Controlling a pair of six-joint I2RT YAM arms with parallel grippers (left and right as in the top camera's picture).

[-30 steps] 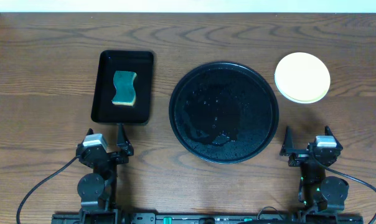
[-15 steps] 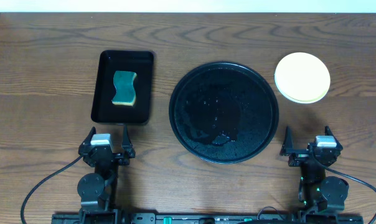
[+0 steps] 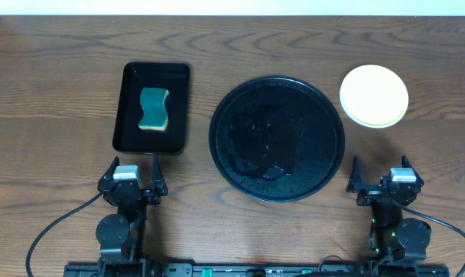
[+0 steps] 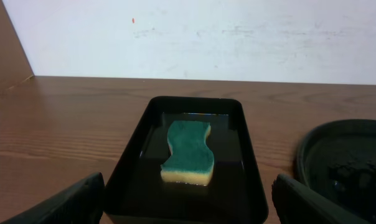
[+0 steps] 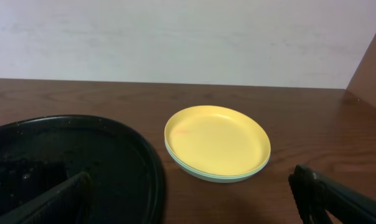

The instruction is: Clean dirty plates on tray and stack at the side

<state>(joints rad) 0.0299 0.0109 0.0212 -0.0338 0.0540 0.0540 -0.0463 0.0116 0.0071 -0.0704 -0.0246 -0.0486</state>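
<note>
The plates [image 3: 373, 95] stand in one stack on the table right of the tray, the pale yellow one on top; mint-green rims show under it in the right wrist view [image 5: 216, 144]. The large round black tray [image 3: 277, 138] holds no plates and looks wet; its rim shows in both wrist views [image 4: 312, 155] [image 5: 144, 168]. My left gripper [image 3: 132, 177] is open and empty at the front left, just short of the rectangular tray. My right gripper [image 3: 379, 175] is open and empty at the front right, below the stack.
A smaller rectangular black tray [image 3: 128, 123] at the left holds a green-and-yellow sponge [image 3: 154, 108], also in the left wrist view [image 4: 188, 152]. A white wall runs along the table's far edge.
My left gripper has turned slightly and now sits square to the rectangular tray. The right arm, plates and tray have not moved.
</note>
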